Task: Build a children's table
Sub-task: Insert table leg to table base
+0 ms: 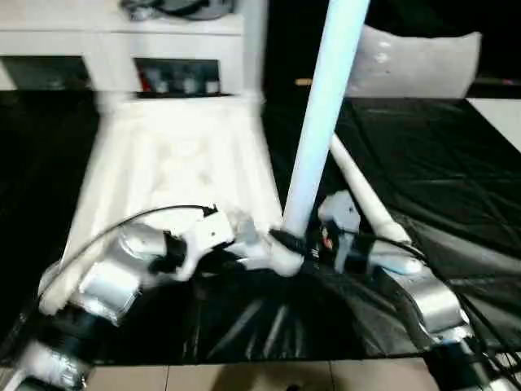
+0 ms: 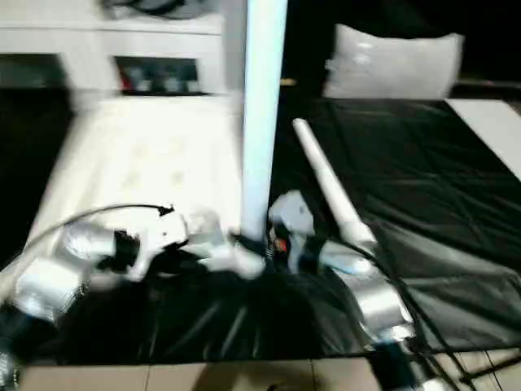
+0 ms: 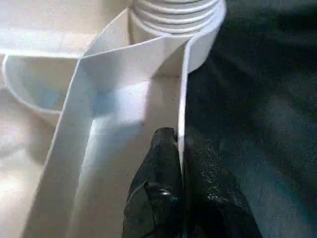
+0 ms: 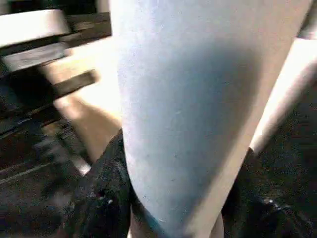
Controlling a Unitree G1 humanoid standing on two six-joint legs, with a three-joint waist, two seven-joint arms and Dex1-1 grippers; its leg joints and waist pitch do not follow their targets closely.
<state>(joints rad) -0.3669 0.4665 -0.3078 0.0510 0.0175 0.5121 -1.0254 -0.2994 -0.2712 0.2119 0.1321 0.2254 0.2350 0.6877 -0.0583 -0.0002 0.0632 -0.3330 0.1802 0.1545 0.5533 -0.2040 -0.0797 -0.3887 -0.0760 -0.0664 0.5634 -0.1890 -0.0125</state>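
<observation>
step: right tool point(image 1: 286, 236) gripping upright leg point(image 1: 321, 122) at tabletop's near right corner socket point(image 3: 176, 20), so keep it plumb while seating | left tool point(image 3: 181, 158) pinching tabletop point(image 1: 175, 171) rim, steadying | spare leg point(image 2: 326, 187) lying right on black sheet point(image 1: 423, 171) | containers: far cabinet point(image 1: 98, 45) cubby holding small blurred items

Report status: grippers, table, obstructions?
Left gripper pinching tabletop rim. Right gripper gripping upright leg at corner socket. Spare leg lies alongside.
</observation>
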